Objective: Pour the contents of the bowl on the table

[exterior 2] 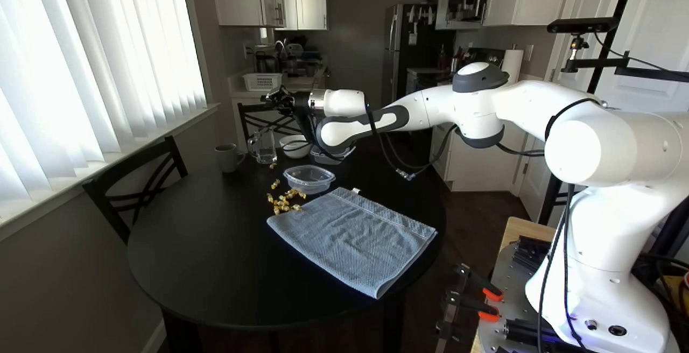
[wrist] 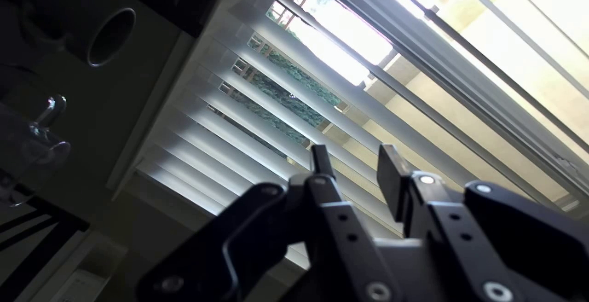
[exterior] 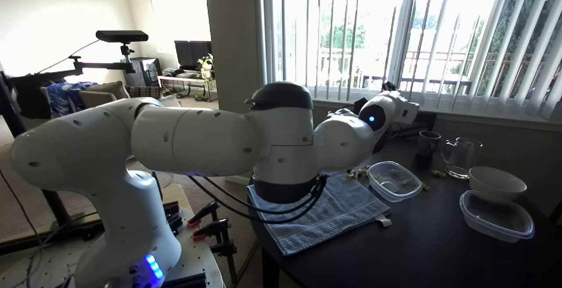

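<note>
At the left in an exterior view, pale window blinds [exterior 2: 107, 62] hang beside a dark chair [exterior 2: 178, 156], and the round dark table [exterior 2: 215, 256] spreads out to the right of it. A mug [exterior 2: 226, 159] stands upright on the table, with a glass mug [exterior 2: 265, 146] upright to its right. Higher up than anything on the table, I hold my gripper [wrist: 354, 160]; in the wrist view its two fingers stand apart, the blinds showing through the gap. Lower down, the contents [exterior 2: 282, 202], golden-brown bits, lie in a loose heap on the table, a few strays trailing toward the glass mug. The bowl [exterior 2: 309, 178], a shallow translucent plastic container, sits upright on the table just beside that heap. Behind it are a round white bowl [exterior 2: 294, 149] and a clear tub [exterior: 496, 220], near each other; whether they touch I cannot tell. Next comes a blue-grey towel [exterior 2: 352, 240], laid out flat with some wrinkles, one corner close to the bits. Farthest right, my white arm [exterior 2: 480, 106] stretches from its base [exterior 2: 597, 299], near two orange-tipped clamps [exterior 2: 489, 315].
</note>
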